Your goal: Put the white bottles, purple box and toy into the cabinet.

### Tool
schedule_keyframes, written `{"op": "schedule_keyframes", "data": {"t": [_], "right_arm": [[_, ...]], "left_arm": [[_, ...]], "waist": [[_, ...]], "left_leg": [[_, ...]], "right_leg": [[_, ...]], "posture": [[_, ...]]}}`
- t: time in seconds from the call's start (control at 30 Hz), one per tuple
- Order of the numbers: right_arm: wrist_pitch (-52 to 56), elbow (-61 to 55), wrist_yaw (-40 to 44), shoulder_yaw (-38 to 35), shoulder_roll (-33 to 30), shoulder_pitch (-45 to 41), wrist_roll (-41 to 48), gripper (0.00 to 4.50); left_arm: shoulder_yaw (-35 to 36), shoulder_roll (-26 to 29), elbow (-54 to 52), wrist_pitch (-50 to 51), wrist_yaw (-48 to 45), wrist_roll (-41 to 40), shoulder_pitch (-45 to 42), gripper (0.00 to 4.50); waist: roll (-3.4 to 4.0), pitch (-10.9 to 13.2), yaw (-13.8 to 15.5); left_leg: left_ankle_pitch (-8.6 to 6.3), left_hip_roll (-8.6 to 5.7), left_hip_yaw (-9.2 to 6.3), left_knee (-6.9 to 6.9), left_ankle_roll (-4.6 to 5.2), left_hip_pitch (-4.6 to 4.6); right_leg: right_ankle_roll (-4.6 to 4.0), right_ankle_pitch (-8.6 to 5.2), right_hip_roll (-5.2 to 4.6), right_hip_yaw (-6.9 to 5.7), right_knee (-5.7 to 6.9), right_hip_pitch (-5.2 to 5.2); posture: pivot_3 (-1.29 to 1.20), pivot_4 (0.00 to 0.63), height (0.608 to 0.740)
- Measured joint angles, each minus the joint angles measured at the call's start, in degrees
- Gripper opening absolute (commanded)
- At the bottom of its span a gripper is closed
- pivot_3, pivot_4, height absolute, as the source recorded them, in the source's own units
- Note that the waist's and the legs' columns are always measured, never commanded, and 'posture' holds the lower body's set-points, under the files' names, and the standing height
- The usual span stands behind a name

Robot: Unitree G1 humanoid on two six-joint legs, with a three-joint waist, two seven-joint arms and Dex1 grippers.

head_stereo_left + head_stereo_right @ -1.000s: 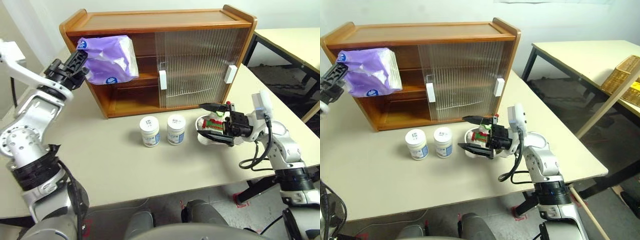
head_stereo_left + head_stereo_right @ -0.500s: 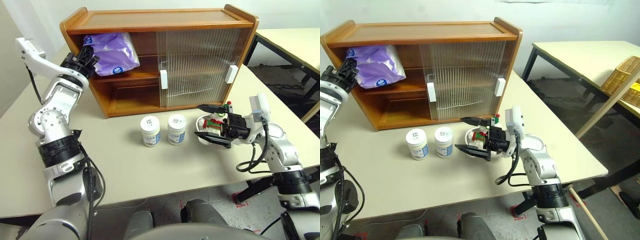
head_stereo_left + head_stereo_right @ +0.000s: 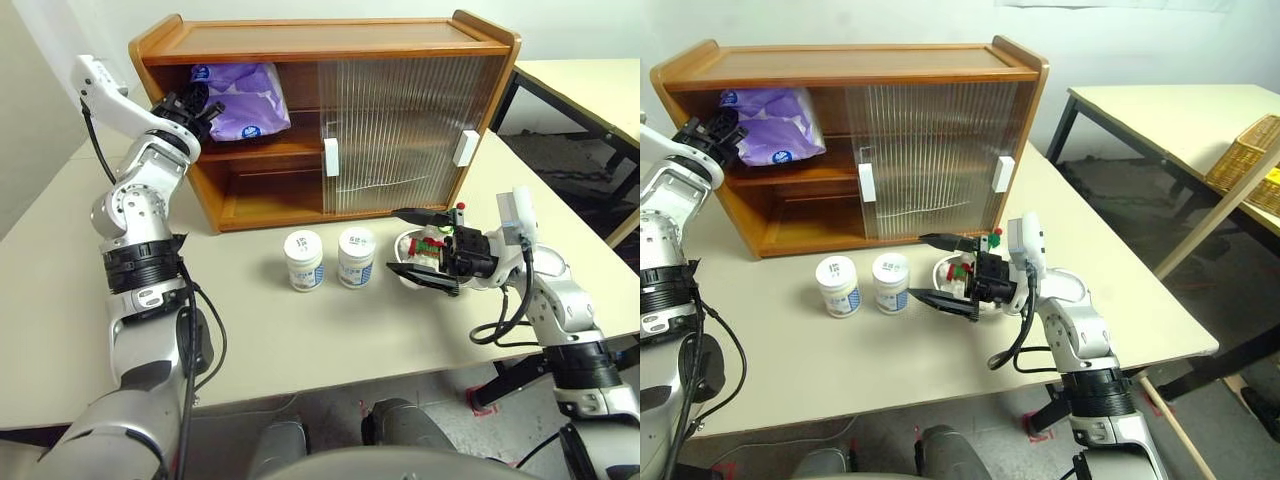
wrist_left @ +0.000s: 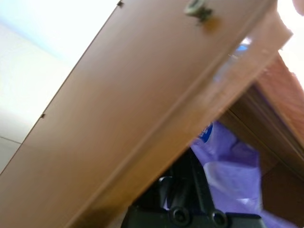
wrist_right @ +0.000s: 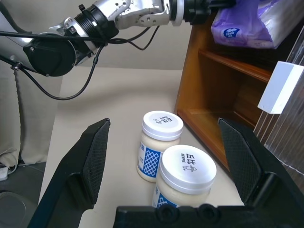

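The purple box (image 3: pixel 246 99) is placed on the cabinet's (image 3: pixel 330 40) upper shelf; whether the left end effector (image 3: pixel 196 108) has released it cannot be told. The right end effector (image 3: pixel 432 250), spread wide, is held near the white bottles (image 3: pixel 304 260); these are probably taken next.

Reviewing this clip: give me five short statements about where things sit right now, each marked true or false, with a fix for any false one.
1. The purple box lies on the cabinet's upper shelf. True.
2. Both white bottles stand inside the cabinet. False: they stand on the table in front of it.
3. The right pincer is wide open. True.
4. The toy is on the lower shelf. False: it sits on the table by the right pincer.
5. The left pincer is at the cabinet's open left side, by the purple box. True.
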Motion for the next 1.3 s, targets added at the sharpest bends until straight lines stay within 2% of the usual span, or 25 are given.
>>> {"op": "schedule_keyframes", "data": {"t": [0.1, 0.23, 0.33, 0.37, 0.57, 0.67, 0.83, 1.0, 1.03, 1.13, 1.3], "right_arm": [[-0.09, 0.00, -0.03, 0.00, 0.17, 0.00, -0.01, 4.50], [-0.17, 0.01, -0.03, 0.01, 0.19, -0.01, -0.03, 4.50], [-0.26, 0.03, -0.03, 0.03, 0.24, -0.01, -0.06, 4.50], [-0.32, 0.03, -0.03, 0.03, 0.25, -0.01, -0.07, 4.50], [-0.74, 0.16, 0.11, 0.08, 0.24, -0.06, -0.23, 4.50], [-0.94, 0.39, 0.27, 0.08, 0.10, -0.16, -0.33, 4.50], [-1.08, 0.73, 0.59, 0.08, -0.01, -0.32, -0.44, 4.50], [-1.22, 1.00, 1.20, 0.10, -0.11, -0.48, -0.46, 4.50], [-1.22, 1.12, 1.34, 0.11, -0.17, -0.56, -0.48, 4.50], [-1.22, 1.42, 1.65, 0.08, -0.31, -0.95, -0.49, 4.50], [-1.22, 1.60, 1.78, 0.05, -0.47, -1.05, -0.49, 4.50]], "left_arm": [[-0.38, -0.40, 0.00, -0.01, -1.13, 0.15, -0.54, 2.26], [-0.60, -0.40, -0.30, -0.08, -2.23, 0.16, -0.86, 3.38], [-0.60, -0.35, -0.98, -0.19, -3.06, 0.20, -0.73, 4.43], [-0.62, -0.34, -1.72, -0.15, -3.41, 0.16, -0.44, 4.47], [-2.15, 0.69, -11.20, 3.15, -5.12, -0.32, 5.05, 4.47], [-2.24, 1.45, -16.50, 4.31, -7.50, -1.53, 9.23, 4.47], [-1.75, 5.16, -21.84, 6.92, -9.76, -2.21, 15.70, 4.47], [0.14, 8.13, -27.33, 9.32, -13.92, -6.58, 20.65, 4.47], [0.55, 8.69, -28.45, 9.52, -15.00, -7.44, 21.44, 4.06], [1.16, 10.68, -30.44, 9.70, -18.32, -9.00, 24.89, 3.21], [-1.30, 11.44, -32.52, 9.70, -22.15, -8.87, 28.37, 1.49]], "waist": [[0.00, 0.01, -0.05], [0.03, 0.03, -0.31], [0.05, 0.05, -0.63], [0.06, 0.05, -0.82], [0.06, 0.05, -1.28], [0.06, 0.04, -1.25], [0.06, 0.04, -1.22], [0.06, 0.04, -1.16], [0.06, 0.04, -1.10], [0.08, 0.03, -1.07], [0.08, 0.03, -0.63]], "left_leg": [[0.06, -0.17, -0.12, 0.00, 0.05, -0.04], [0.06, -0.18, -0.14, 0.00, 0.04, -0.04], [0.07, -0.18, -0.16, -0.02, 0.03, -0.10], [0.06, -0.18, -0.15, -0.04, 0.03, -0.12], [0.03, -0.22, -0.11, -0.04, 0.09, -0.40], [-0.01, -0.23, -0.10, -0.01, 0.15, -0.64], [-0.07, -0.20, -0.13, -0.02, 0.16, -0.78], [-0.07, -0.17, -0.17, -0.02, 0.16, -0.77], [-0.07, -0.17, -0.17, -0.02, 0.16, -0.76], [-0.09, -0.13, -0.27, -0.04, 0.17, -0.69], [-0.13, -0.05, -0.52, -0.04, 0.18, -0.67]], "right_leg": [[0.00, 0.00, -0.06, 0.09, 0.00, 0.05], [0.02, -0.01, -0.07, 0.08, 0.00, 0.07], [0.04, -0.02, -0.05, 0.06, 0.00, 0.02], [0.08, -0.05, -0.05, 0.06, -0.01, 0.00], [0.29, -0.30, -0.05, 0.05, -0.14, -0.15], [0.01, -0.20, -0.09, 0.06, -0.16, -0.31], [-0.20, -0.18, -0.10, 0.03, -0.17, -0.45], [-0.26, -0.13, -0.14, 0.04, -0.17, -0.45], [-0.28, -0.12, -0.14, 0.03, -0.17, -0.44], [-0.36, -0.07, -0.17, 0.03, -0.16, -0.42], [-0.40, 0.04, -0.24, 0.03, -0.15, -0.42]], "posture": [[-0.20, 0.000, 0.740], [-0.20, 0.000, 0.740], [-0.20, 0.000, 0.740], [-0.20, 0.000, 0.740], [-0.20, 0.000, 0.740], [-0.20, 0.000, 0.740], [-0.19, 0.000, 0.740], [-0.18, 0.000, 0.740], [-0.18, 0.000, 0.740], [-0.18, 0.000, 0.740], [-0.18, 0.000, 0.740]]}}
